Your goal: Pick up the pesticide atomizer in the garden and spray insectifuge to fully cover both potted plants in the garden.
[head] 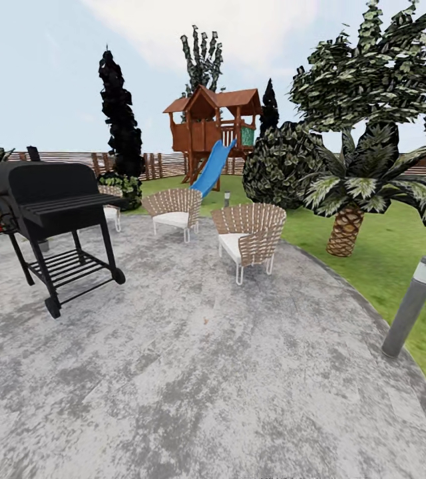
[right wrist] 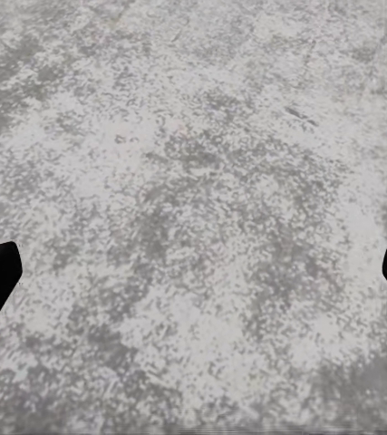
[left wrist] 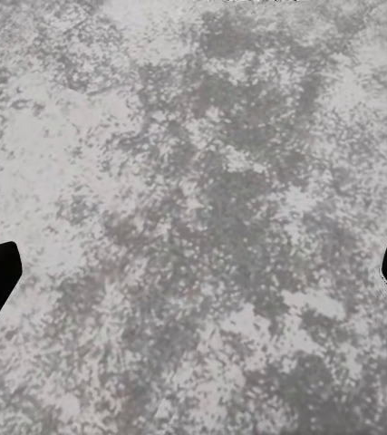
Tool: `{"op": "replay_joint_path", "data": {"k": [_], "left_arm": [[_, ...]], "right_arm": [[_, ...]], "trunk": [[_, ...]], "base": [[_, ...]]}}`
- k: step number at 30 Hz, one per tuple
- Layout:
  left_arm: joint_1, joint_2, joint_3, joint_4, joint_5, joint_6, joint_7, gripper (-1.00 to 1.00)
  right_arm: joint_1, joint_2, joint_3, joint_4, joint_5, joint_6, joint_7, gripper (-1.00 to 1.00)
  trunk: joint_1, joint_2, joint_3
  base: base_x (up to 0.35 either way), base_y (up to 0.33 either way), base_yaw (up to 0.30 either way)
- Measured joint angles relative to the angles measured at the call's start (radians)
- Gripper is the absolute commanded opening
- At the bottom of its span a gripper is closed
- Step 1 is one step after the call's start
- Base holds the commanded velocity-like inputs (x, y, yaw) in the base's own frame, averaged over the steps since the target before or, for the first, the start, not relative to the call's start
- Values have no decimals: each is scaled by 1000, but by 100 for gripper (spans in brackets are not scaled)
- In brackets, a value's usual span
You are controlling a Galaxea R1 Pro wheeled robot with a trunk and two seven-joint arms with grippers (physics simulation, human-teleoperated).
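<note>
Grey paved patio [head: 206,386], black grill [head: 50,196]

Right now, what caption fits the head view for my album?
A black grill and wicker chairs on a grey patio, playhouse behind.

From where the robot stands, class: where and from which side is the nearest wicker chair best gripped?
Probably the top rim of the backrest, approached from behind, the head view's right: the wicker chair opens its seat leftward, and that rim is a thin, free edge a gripper could close over.
</note>
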Motion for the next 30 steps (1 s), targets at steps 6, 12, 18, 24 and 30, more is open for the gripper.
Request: {"op": "replay_joint_path", "data": {"k": [6, 12, 18, 24, 30], "left_arm": [[0, 0, 0, 0, 1, 0, 0, 100], [0, 4, 3, 0, 7, 0, 1, 100], [0, 5, 3, 0, 8, 0, 2, 100], [0, 5, 4, 0, 8, 0, 3, 100], [0, 6, 5, 0, 8, 0, 5, 100]], "right_arm": [[0, 0, 0, 0, -1, 0, 0, 100], [0, 0, 0, 0, 0, 0, 0, 100], [0, 0, 0, 0, -1, 0, 0, 100], [0, 0, -1, -1, -1, 0, 0, 100], [0, 0, -9, -1, -1, -1, -1, 100]], "trunk": [[8, -14, -6], [31, -56, -25], [54, -98, -44], [77, -140, -63], [100, -182, -81]], "base": [[0, 0, -300], [0, 0, -300], [0, 0, -300], [0, 0, -300], [0, 0, -300]]}}
